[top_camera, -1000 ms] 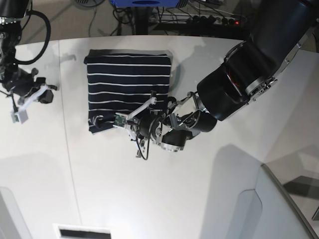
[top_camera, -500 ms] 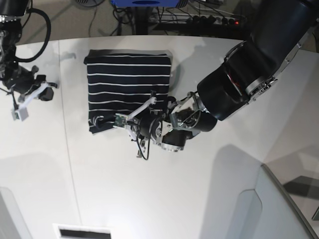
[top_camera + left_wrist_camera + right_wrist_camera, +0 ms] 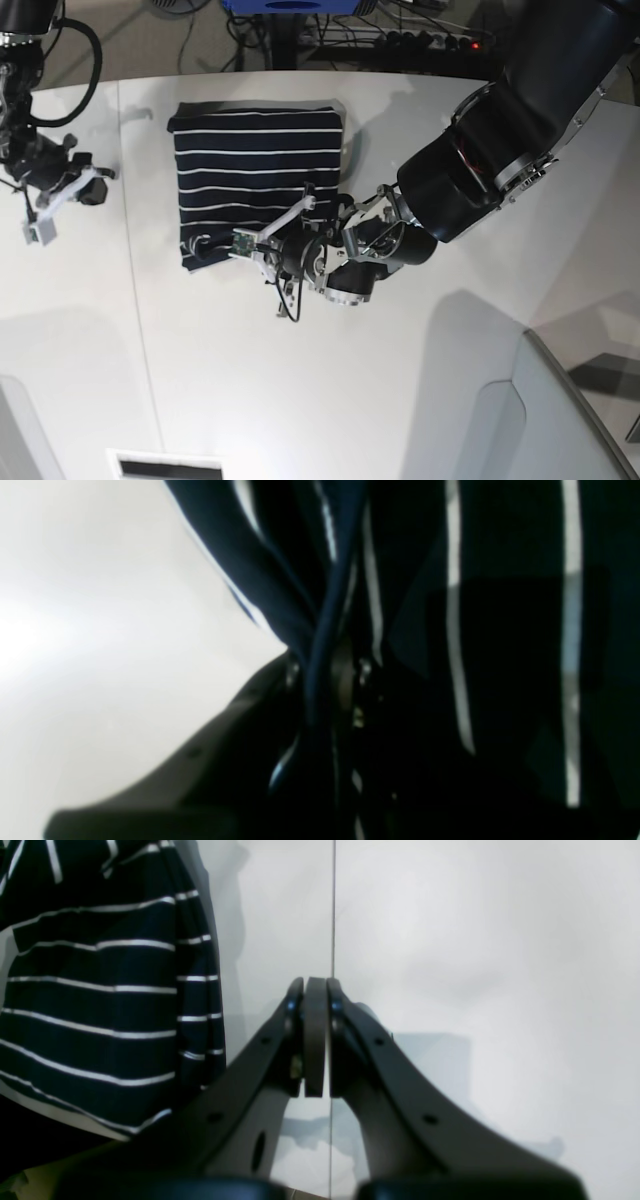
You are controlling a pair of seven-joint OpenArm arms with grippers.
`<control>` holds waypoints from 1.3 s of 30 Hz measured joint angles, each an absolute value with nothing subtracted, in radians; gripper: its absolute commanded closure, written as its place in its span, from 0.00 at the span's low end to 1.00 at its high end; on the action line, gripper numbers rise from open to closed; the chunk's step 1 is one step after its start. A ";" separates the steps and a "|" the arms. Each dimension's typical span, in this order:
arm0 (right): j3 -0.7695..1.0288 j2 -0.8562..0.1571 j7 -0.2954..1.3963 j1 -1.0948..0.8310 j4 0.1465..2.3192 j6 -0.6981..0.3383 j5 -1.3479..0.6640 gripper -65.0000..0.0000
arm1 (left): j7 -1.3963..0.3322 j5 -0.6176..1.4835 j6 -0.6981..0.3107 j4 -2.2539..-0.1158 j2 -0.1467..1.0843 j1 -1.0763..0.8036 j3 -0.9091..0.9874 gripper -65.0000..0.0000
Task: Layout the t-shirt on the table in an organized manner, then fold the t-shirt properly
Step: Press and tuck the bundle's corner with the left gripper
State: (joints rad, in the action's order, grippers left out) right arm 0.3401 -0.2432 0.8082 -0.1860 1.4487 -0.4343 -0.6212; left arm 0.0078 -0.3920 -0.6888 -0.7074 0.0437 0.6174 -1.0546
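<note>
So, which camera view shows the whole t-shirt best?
The base view: the folded t-shirt lies entirely in frame on the table. The left wrist view shows only blurred dark folds, very close. The right wrist view shows one striped part at its left edge.

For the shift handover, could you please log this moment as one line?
t-shirt: folded on table | left gripper: shut on t-shirt's near edge | right gripper: shut, empty, beside t-shirt

Beyond the far edge at twelve o'clock stands a blue unit [image 3: 290, 5] on a dark post [image 3: 284, 40]. Towards one o'clock a tangle of cables [image 3: 400, 35] lies on the floor (a small red light [image 3: 476, 45] glows among them). At five o'clock sits a pale panel [image 3: 560, 420].
</note>
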 measured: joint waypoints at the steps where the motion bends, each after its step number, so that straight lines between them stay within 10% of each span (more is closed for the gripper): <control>1: 0.340 -0.243 0.808 -0.186 1.449 -0.434 -0.621 1.00 | 0.008 -0.392 -0.689 -0.707 0.043 0.617 -1.055 1.00; 6: 0.340 -0.243 0.808 -0.186 1.449 -0.434 -0.621 1.00 | 0.007 -0.392 -0.689 -0.707 0.042 0.618 -1.055 0.99; 10: 0.340 -0.243 0.808 -0.186 1.449 -0.434 -0.621 1.00 | 0.003 -0.392 -0.682 -0.706 0.042 0.624 -1.054 0.63; 15: 0.340 -0.243 0.808 -0.186 1.449 -0.434 -0.621 1.00 | -0.021 -0.393 -0.689 -0.705 0.043 0.646 -1.055 0.45; 39: 0.338 -0.243 0.809 -0.187 1.448 -0.432 -0.620 1.00 | -0.332 -0.413 -0.709 -1.151 0.120 0.667 -1.002 0.45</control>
